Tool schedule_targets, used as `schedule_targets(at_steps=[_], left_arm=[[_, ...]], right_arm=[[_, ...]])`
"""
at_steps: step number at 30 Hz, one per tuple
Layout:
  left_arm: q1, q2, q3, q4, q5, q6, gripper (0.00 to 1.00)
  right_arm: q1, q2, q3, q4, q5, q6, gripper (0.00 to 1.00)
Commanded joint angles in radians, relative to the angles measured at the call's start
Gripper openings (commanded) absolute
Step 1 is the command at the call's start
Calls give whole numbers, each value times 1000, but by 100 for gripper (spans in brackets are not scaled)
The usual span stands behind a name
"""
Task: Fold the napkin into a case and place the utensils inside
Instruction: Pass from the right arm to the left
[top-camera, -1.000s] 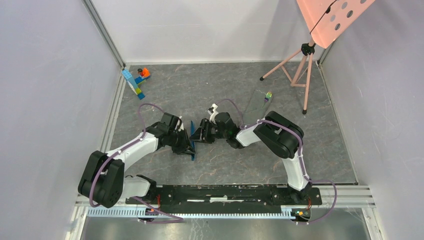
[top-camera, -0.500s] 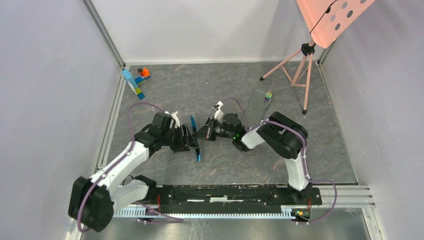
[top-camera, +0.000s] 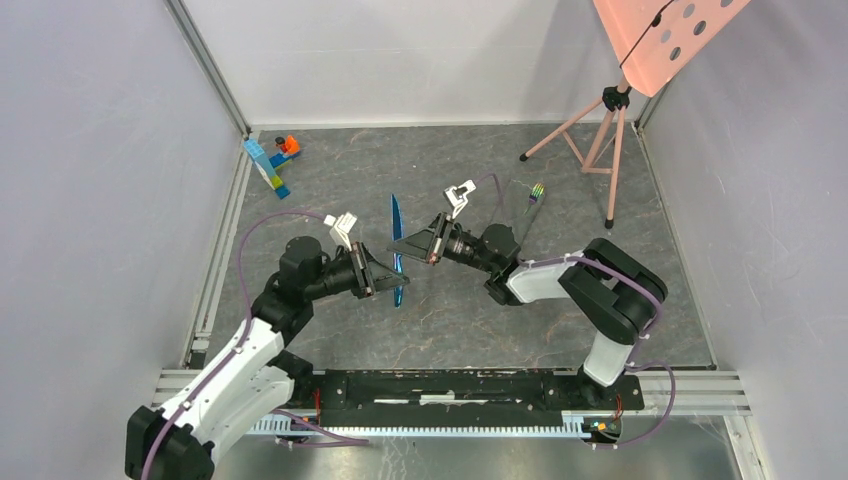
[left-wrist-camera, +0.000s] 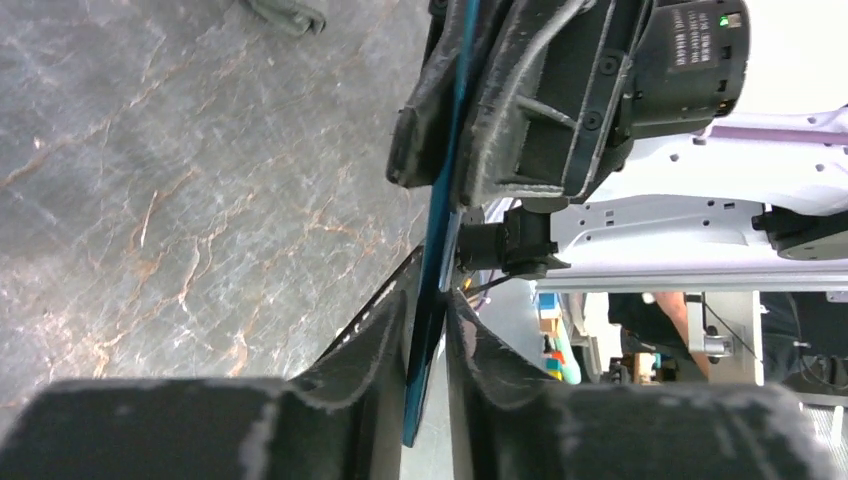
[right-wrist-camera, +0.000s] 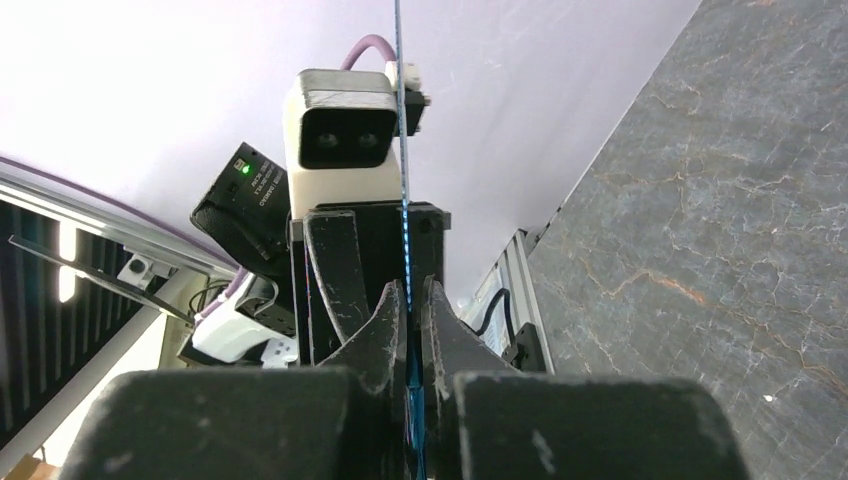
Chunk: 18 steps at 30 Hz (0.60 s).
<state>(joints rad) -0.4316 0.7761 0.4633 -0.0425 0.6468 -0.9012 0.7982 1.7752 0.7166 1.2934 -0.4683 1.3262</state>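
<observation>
Pinching knife (top-camera: 395, 215) in right end effector (right-wrist-camera: 410, 310); left end effector (left-wrist-camera: 428, 305) straddling it

Grey marbled table (top-camera: 450, 320), toy blocks (top-camera: 270, 160) far left, pink tripod (top-camera: 613, 150) far right, dark grey napkin (left-wrist-camera: 285, 12)

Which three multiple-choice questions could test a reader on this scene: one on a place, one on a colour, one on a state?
1. Where does the fork lie?
A. at the near edge
B. near the tripod
C. against the left wall

2. What colour is the knife?
A. red
B. white
C. blue

3. How is the right gripper?
A. shut on the knife
B. wide open
C. shut on the fork

Answers: B, its shiny head lies close to a tripod foot; C, the thin blade is plainly blue; A, its fingers press the blade between them.
</observation>
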Motion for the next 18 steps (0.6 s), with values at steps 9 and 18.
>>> schedule_targets(at_steps=[9, 18], left_arm=[[-9, -67, 132, -249, -198, 241, 2], [-16, -19, 233, -384, -304, 431, 2]], right_arm=[[16, -277, 87, -699, 232, -340, 46], [73, -240, 423, -1289, 366, -571, 70]])
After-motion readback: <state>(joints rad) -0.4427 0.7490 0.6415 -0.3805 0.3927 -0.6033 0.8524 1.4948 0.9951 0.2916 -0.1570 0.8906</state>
